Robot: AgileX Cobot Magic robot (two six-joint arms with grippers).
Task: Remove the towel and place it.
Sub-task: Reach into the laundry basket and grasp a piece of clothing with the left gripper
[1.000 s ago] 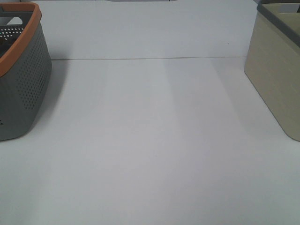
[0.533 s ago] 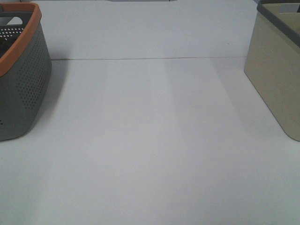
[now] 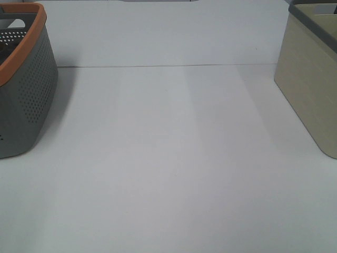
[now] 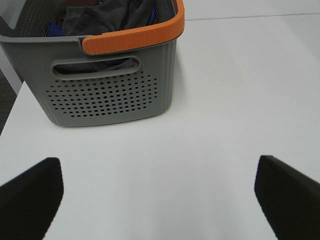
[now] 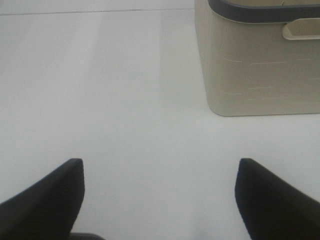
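Observation:
The towel (image 4: 107, 17), a dark charcoal-grey cloth, lies bunched inside the grey perforated basket with an orange rim (image 4: 115, 90). That basket stands at the left edge of the exterior high view (image 3: 23, 84), where the towel itself is hidden. My left gripper (image 4: 159, 197) is open and empty, over the white table a short way in front of the basket. My right gripper (image 5: 160, 197) is open and empty, over the table in front of the beige basket (image 5: 260, 65). Neither gripper shows in the exterior high view.
The beige basket with a dark grey rim stands at the right edge of the exterior high view (image 3: 310, 79). Something blue (image 4: 52, 29) lies beside the towel in the grey basket. The white table (image 3: 168, 158) spans between the two baskets, with a seam line across the back.

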